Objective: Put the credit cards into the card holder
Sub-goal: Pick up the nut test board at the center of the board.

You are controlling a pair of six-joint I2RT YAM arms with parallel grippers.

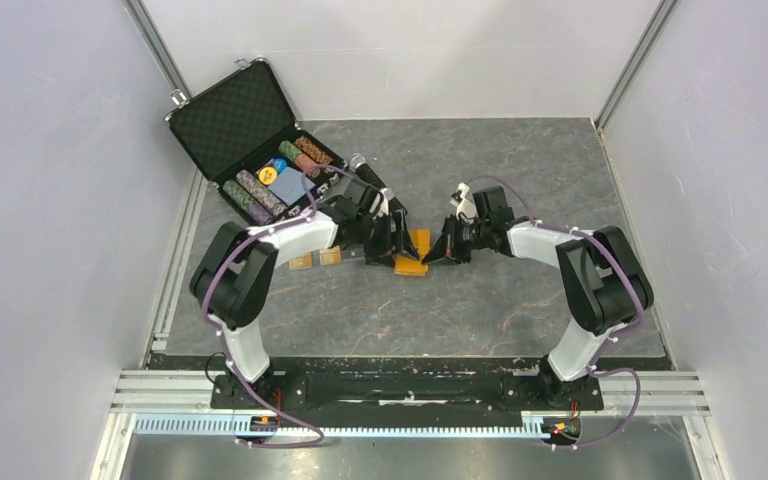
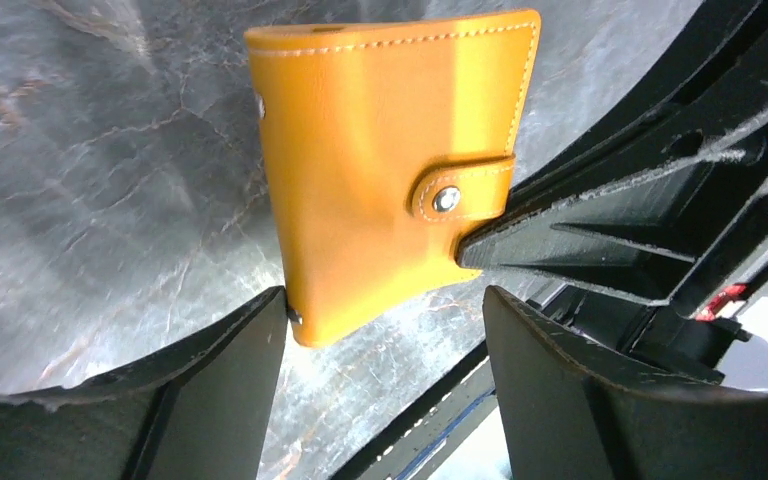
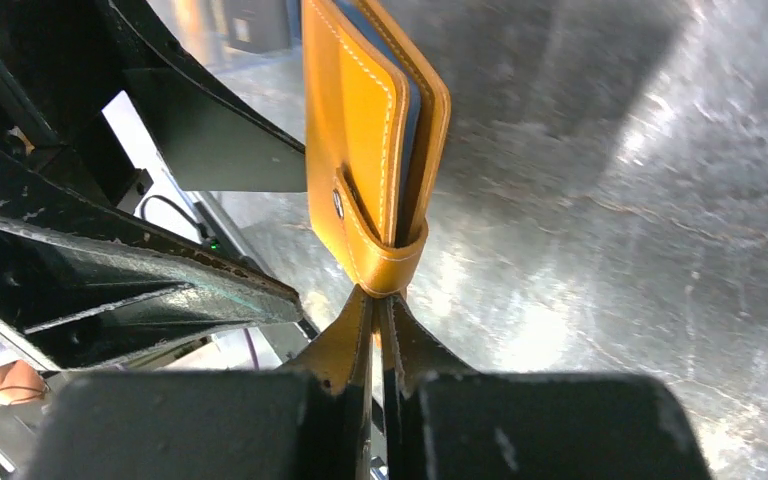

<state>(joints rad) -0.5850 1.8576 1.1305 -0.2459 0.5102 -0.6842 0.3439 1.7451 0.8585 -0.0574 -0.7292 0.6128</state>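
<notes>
Looking down from above, I see both arms bent in toward the middle of the table (image 1: 520, 300), meeting at the orange wallet (image 1: 412, 262). The left claw (image 1: 388, 248) is at its left side and the right claw (image 1: 442, 250) at its right. Two tan cards (image 1: 301, 261) lie flat on the table just left of the wallet, apart from it. A black case (image 1: 235, 125) stands open at the far left with stacks of chips inside. On the left wrist camera the wallet is folded shut with its snap (image 2: 447, 199) fastened. My left claw's jaws stand wide with the wallet's near corner between them, and one finger (image 2: 230, 370) touches that corner. On the right wrist camera the right claw's fingers (image 3: 345, 350) are pressed together, tips against the wallet's strap (image 3: 385, 265). I cannot tell whether they pinch any leather.
</notes>
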